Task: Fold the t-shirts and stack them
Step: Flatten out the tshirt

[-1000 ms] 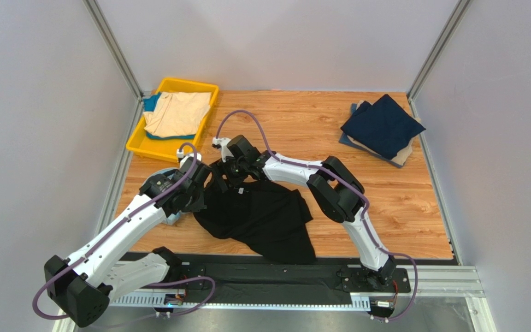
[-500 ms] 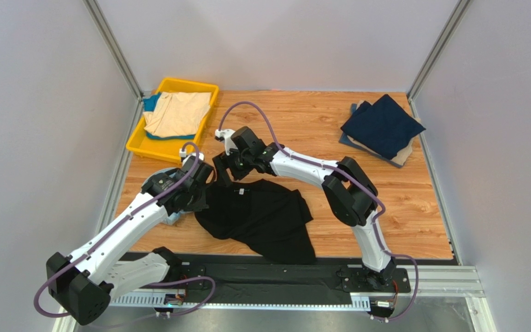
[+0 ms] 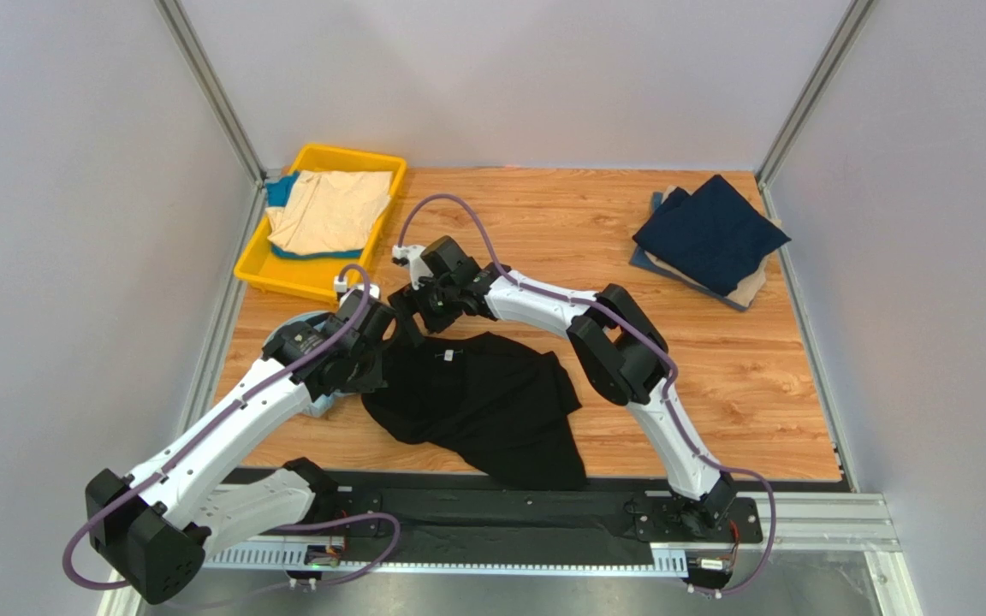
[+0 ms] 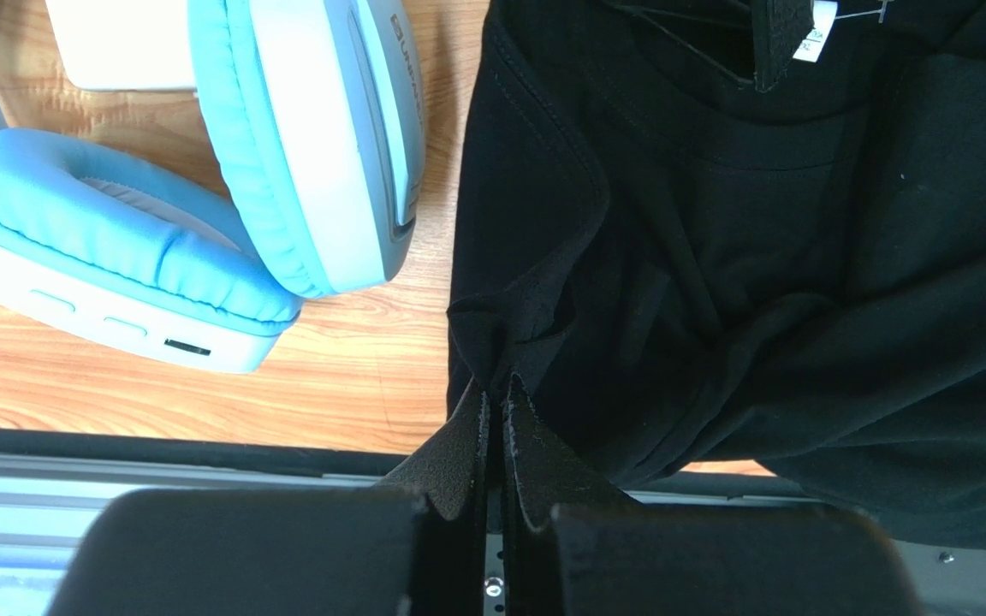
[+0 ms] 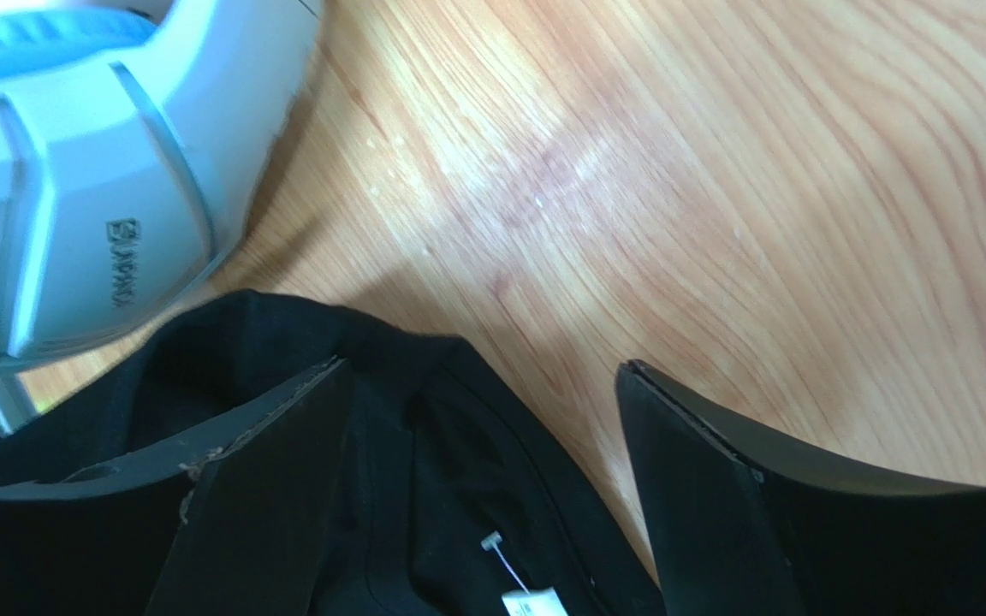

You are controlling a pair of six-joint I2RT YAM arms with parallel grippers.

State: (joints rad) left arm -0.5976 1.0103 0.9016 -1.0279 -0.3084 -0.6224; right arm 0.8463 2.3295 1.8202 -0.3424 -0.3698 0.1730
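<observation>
Robot at work on a t-shirt: the left claw (image 4: 496, 395) is pinched tight on a fold at the edge of the black t-shirt (image 4: 743, 282), its two fingers pressed together with cloth caught at their tips. Close to that claw's left, light-blue headphones (image 4: 203, 180) lie on the wooden desk (image 4: 331, 372), a strip of bare wood between them and the shirt. The crumpled shirt spreads ahead of the claw and to its right, with its white neck tag (image 4: 817, 28) at the far side.

The right claw (image 5: 485, 424) stands wide open and holds nothing. It is poised over the shirt's collar, one finger above black cloth and the other above bare wood.

Beyond both claws to the left, a yellow tray (image 3: 254, 263) holds a beige t-shirt (image 3: 331, 212) lying on a teal garment. Well off to the right claw's right sits a folded stack with a navy t-shirt (image 3: 714, 231) on top and a beige layer showing beneath.
</observation>
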